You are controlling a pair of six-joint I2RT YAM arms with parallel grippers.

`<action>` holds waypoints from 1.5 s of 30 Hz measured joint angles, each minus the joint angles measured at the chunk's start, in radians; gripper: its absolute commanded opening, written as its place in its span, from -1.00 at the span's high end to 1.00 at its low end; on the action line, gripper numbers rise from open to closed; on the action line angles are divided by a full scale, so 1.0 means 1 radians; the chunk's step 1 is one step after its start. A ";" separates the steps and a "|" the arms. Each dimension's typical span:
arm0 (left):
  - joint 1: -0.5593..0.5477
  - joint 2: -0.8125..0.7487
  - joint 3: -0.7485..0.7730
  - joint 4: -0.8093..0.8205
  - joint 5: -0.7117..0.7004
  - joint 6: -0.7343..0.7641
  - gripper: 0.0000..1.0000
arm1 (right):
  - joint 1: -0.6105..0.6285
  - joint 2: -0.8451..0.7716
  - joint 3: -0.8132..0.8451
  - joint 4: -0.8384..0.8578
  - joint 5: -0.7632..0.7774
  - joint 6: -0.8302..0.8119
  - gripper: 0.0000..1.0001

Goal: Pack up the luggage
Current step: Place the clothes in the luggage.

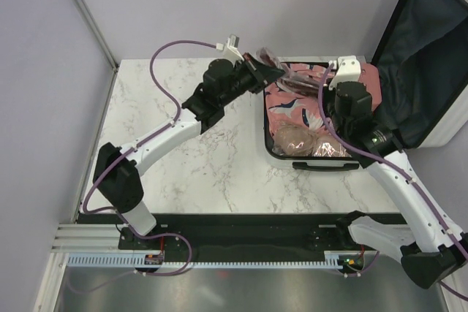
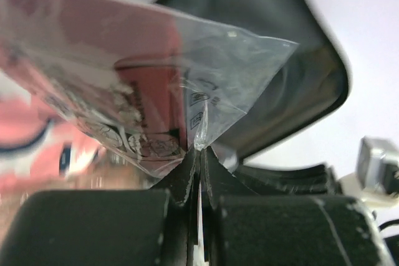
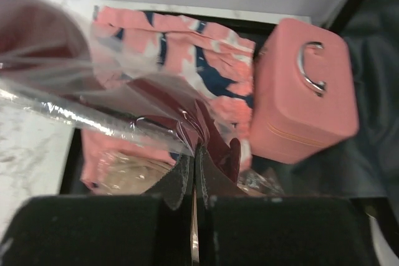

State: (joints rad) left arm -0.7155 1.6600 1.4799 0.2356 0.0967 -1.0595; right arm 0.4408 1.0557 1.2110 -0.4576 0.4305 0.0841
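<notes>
1. Left end effector (image 2: 198, 154) and right end effector (image 3: 194, 154) each clench the clear plastic bag (image 2: 206, 73), which looks limp and slippery.
2. Luggage (image 1: 428, 56) lies open on the desk (image 1: 212, 158), far right; its rigid shell is probably best gripped by the rim.

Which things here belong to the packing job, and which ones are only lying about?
Belong to the job: suitcase; clear plastic bag, pinched by left pincer and right pincer; flowered cloth, pink case and brown packets already inside.
Only there: marble table; purple cables.
</notes>
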 measured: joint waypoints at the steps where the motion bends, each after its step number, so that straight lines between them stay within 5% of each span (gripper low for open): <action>1: -0.013 0.000 -0.021 -0.018 0.013 -0.010 0.95 | -0.002 -0.019 -0.024 -0.008 0.024 -0.019 1.00; 5: -0.072 -0.001 -0.122 -0.074 0.039 -0.055 0.92 | -0.015 -0.096 -0.146 -0.037 0.075 -0.072 1.00; 9: -0.106 -0.002 -0.229 -0.126 0.074 -0.146 0.06 | -0.029 -0.155 -0.273 -0.063 0.103 -0.098 1.00; 12: -0.107 -0.002 -0.291 -0.157 0.108 -0.221 -0.28 | -0.043 -0.185 -0.341 -0.076 0.125 -0.117 1.00; 18: -0.117 -0.021 -0.312 -0.230 0.151 -0.275 -0.36 | -0.071 -0.194 -0.386 -0.076 0.127 -0.161 1.00; 29: -0.116 -0.353 -0.245 -0.440 0.041 -0.181 -0.45 | -0.077 -0.133 -0.386 -0.070 0.182 -0.309 1.00; 41: -0.111 0.134 0.060 -0.417 0.100 0.010 -0.41 | -0.077 -0.131 -0.409 -0.070 0.204 -0.364 0.99; 43: -0.111 0.188 0.060 -0.416 0.129 0.010 -0.41 | -0.077 -0.127 -0.414 -0.071 0.205 -0.368 0.78; 44: -0.111 0.209 0.060 -0.415 0.149 0.010 -0.40 | -0.077 -0.125 -0.414 -0.071 0.207 -0.369 -0.54; 45: -0.111 0.225 0.061 -0.414 0.169 0.010 -0.40 | -0.077 -0.123 -0.414 -0.071 0.209 -0.367 -0.96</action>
State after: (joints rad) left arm -0.8261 1.8854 1.5410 -0.1783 0.2661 -1.0496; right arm 0.3641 0.9325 0.7971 -0.5289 0.6395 -0.2825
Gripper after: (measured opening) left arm 0.706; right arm 0.137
